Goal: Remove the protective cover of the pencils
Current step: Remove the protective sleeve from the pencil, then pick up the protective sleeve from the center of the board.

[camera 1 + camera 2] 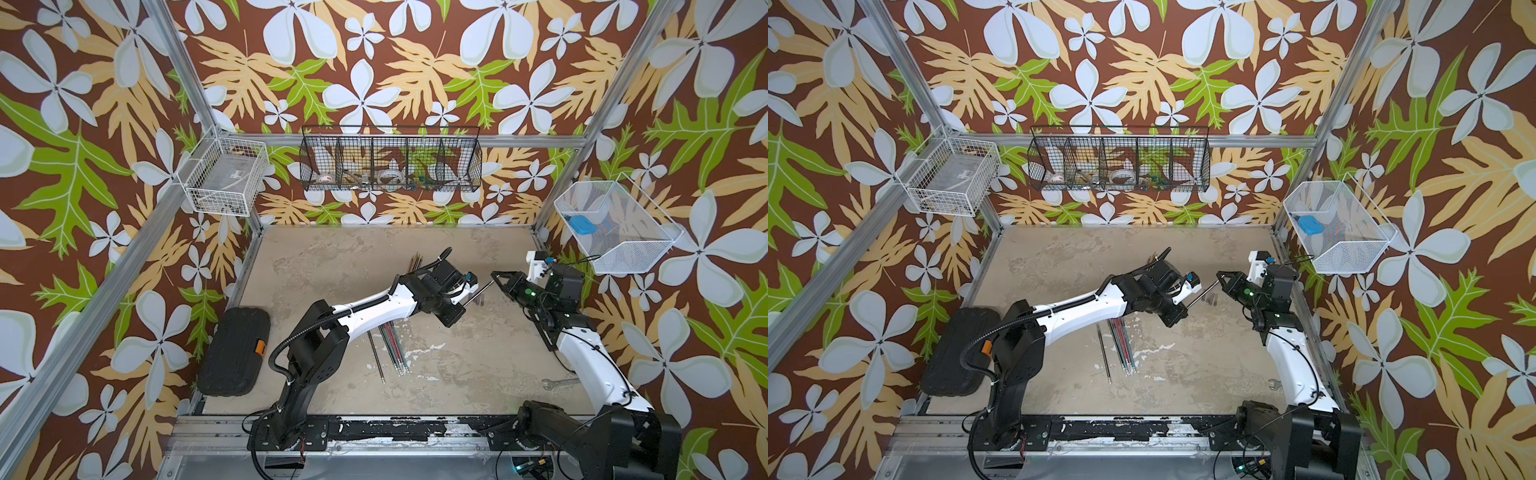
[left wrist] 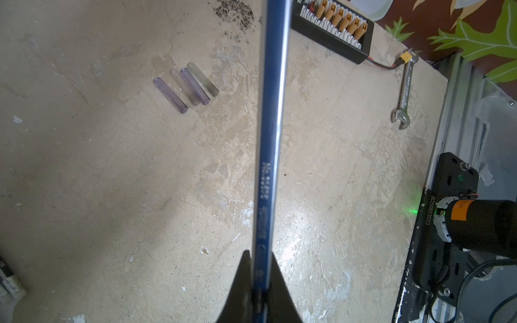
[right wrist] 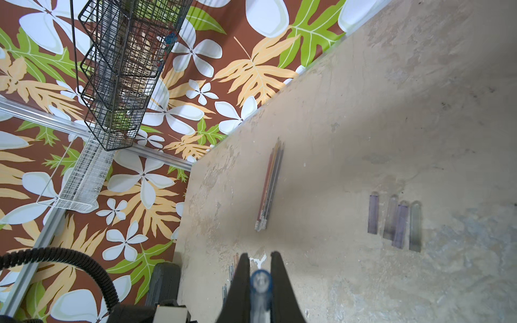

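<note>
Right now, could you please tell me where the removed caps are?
Four loose caps lie side by side on the table, right of centre in a top view, roughly beneath the pencil held by the left gripper and right gripper.

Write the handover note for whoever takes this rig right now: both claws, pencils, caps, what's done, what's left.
Left claw: shut on the blue pencil, held above the table.
Right claw: shut on that pencil's other end, where its cap seems to sit.
Done: four loose caps lie on the table; the far bundle of pencils shows bare tips.
Left: pull this cap off, then work through the near bundle; whether those are capped is too small to tell.
</note>
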### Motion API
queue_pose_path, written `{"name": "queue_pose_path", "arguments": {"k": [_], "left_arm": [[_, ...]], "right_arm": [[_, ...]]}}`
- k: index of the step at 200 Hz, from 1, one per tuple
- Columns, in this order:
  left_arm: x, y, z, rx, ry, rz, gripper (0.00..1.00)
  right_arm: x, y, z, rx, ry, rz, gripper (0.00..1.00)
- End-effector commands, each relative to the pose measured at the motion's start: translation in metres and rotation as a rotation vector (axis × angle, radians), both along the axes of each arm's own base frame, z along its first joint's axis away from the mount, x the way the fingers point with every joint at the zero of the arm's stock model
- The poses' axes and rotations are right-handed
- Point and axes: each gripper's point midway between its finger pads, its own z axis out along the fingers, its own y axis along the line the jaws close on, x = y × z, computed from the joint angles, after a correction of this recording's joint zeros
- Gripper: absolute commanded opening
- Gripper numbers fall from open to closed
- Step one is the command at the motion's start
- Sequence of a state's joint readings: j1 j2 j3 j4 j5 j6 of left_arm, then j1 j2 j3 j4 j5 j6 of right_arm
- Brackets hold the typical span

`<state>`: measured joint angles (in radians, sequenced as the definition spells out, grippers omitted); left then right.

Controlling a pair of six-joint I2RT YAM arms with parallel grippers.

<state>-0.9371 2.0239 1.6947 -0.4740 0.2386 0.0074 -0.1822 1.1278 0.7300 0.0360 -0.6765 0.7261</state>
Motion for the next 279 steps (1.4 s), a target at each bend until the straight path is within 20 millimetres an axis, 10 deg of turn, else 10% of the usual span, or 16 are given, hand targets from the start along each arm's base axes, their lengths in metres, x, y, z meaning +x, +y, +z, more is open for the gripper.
{"name": "queue_pose_path", "arguments": {"k": [1, 133, 188, 221, 279], "left_arm": [[-0.004, 0.015, -0.004, 0.057, 0.024, 0.027, 0.00], [-0.004, 0.013, 0.002, 0.026, 0.016, 0.023, 0.00], [-0.010, 0.006, 0.011, -0.030, 0.036, -0.008, 0.00], [-0.009, 0.005, 0.021, -0.112, 0.093, -0.022, 0.00], [0.025, 0.026, 0.023, -0.157, 0.140, 0.082, 0.00]], "right_arm": [[0.014, -0.034, 0.005, -0.096, -0.046, -0.143, 0.00], [0.024, -0.077, 0.020, -0.037, -0.084, -0.247, 0.00], [0.023, -0.059, 0.016, 0.054, -0.098, -0.154, 0.00], [0.012, -0.043, 0.020, 0.075, -0.166, -0.074, 0.45], [0.002, -0.046, -0.010, 0.005, -0.096, -0.098, 0.37]]}}
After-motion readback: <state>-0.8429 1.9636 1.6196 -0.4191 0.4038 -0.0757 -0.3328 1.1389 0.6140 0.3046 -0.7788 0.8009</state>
